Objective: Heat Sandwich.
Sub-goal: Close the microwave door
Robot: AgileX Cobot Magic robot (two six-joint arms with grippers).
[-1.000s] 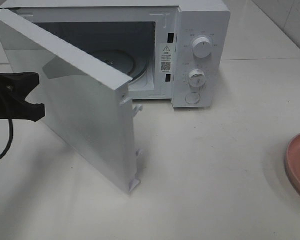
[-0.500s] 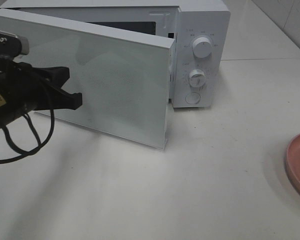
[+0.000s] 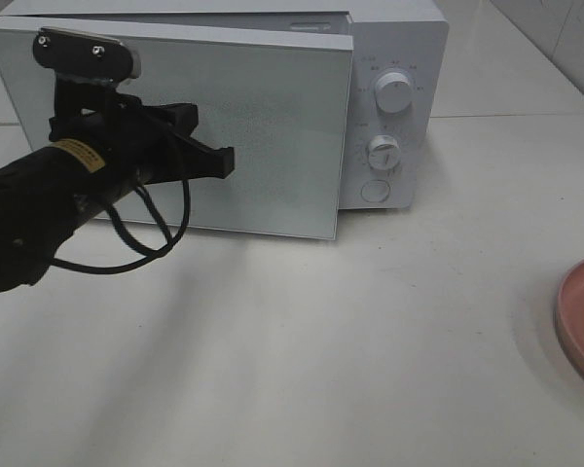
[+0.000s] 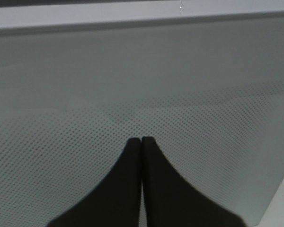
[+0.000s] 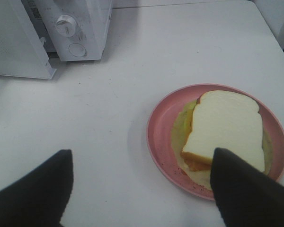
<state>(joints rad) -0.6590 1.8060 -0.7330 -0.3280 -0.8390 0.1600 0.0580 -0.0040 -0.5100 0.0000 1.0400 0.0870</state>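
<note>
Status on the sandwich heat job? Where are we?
Done: nothing toward heating that shows; the sandwich sits on the pink plate, outside the microwave. In hand: shut left gripper is against the nearly closed door; open right gripper hovers by the plate, holding nothing. Left: load the sandwich, shut the door, set the dials.

left hand (image 3: 224,161): fingers pressed together, arm stretched forward | right hand (image 5: 142,189): fingers spread wide, empty

My matt black plastic pincer (image 4: 141,142) is meeting the microwave door (image 3: 263,136), its glass looking glossy and finely dotted; the worktop (image 3: 370,341) is looking smooth, pale, and faintly shiny.
</note>
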